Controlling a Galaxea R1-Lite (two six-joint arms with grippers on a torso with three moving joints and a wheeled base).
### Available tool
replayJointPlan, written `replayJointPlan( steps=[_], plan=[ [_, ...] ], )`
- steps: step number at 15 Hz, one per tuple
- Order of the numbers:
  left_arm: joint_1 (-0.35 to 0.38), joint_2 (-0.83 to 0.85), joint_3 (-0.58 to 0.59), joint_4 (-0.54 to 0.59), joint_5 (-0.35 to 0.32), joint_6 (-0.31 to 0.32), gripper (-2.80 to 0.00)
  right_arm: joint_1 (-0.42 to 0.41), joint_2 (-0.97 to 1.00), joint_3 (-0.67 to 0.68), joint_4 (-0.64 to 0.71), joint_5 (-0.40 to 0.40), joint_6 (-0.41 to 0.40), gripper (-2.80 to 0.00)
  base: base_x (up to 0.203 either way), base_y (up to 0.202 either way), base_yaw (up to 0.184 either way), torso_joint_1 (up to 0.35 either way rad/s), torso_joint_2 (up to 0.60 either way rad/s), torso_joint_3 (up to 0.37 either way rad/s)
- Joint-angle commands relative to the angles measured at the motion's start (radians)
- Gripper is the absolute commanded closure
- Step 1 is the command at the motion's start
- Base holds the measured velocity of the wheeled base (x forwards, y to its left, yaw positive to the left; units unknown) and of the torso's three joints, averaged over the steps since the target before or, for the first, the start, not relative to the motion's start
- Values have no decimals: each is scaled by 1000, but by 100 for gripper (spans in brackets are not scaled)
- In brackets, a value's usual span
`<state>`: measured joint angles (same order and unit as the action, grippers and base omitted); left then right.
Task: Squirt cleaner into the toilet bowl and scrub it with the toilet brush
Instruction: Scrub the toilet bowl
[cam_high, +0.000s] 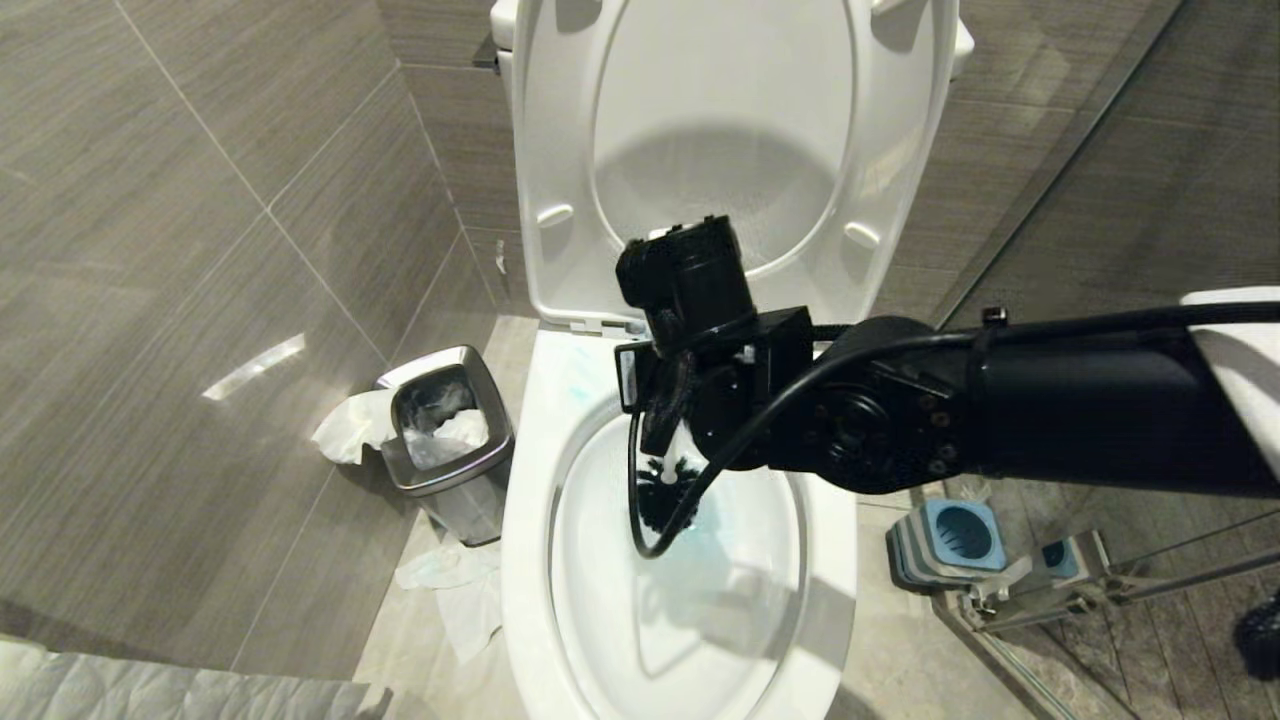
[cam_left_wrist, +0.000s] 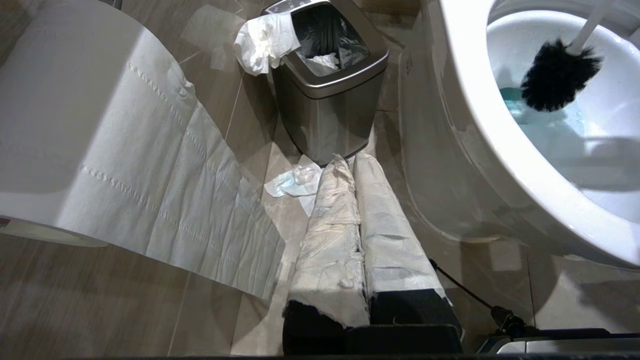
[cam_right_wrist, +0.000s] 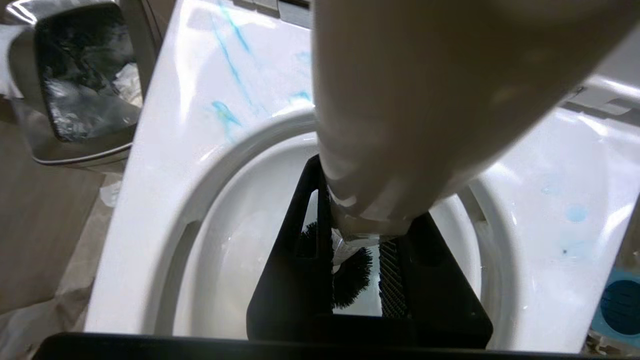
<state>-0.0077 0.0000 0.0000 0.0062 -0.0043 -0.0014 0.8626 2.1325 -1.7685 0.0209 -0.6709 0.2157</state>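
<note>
Right pincer (cam_right_wrist: 357, 280) clenched on the brush (cam_left_wrist: 555, 75) handle, bristles inside the bowl (cam_high: 530, 520) above tinted water. Handle: light, stiff, probably slick; grip low. Left pincer (cam_left_wrist: 357, 165) closed, idle beside the bowl.

The head view looks steeply down onto the toilet bowl (cam_high: 530, 560) at frame centre. The left wrist view sits above the bowl's rim, facing the bin (cam_left_wrist: 325, 100), with the bowl at upper right. The right wrist view hangs close above the rim. All three share bowl and bin.
</note>
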Motion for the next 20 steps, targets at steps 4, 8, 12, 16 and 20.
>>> replayJointPlan(
  steps=[4, 8, 12, 16, 20],
  plan=[
    [0, 2, 0, 0, 0, 0, 0, -8, 93, 3, -102, -79, -50, 0, 0, 0, 0, 0, 0, 0],
    [0, 2, 0, 0, 0, 0, 0, -7, 153, 66, -225, -124, -57, 0, 0, 0, 0, 0, 0, 0],
    [0, 2, 0, 0, 0, 0, 0, -7, 149, 97, -264, -136, -62, 0, 0, 0, 0, 0, 0, 0],
    [0, 2, 0, 0, 0, 0, 0, 6, 35, 112, -260, -138, -64, 0, 0, 0, 0, 0, 0, 0],
    [0, 2, 0, 0, 0, 0, 0, 32, -132, 194, -257, -143, -65, 0, 0, 0, 0, 0, 0, 0]
  ],
)
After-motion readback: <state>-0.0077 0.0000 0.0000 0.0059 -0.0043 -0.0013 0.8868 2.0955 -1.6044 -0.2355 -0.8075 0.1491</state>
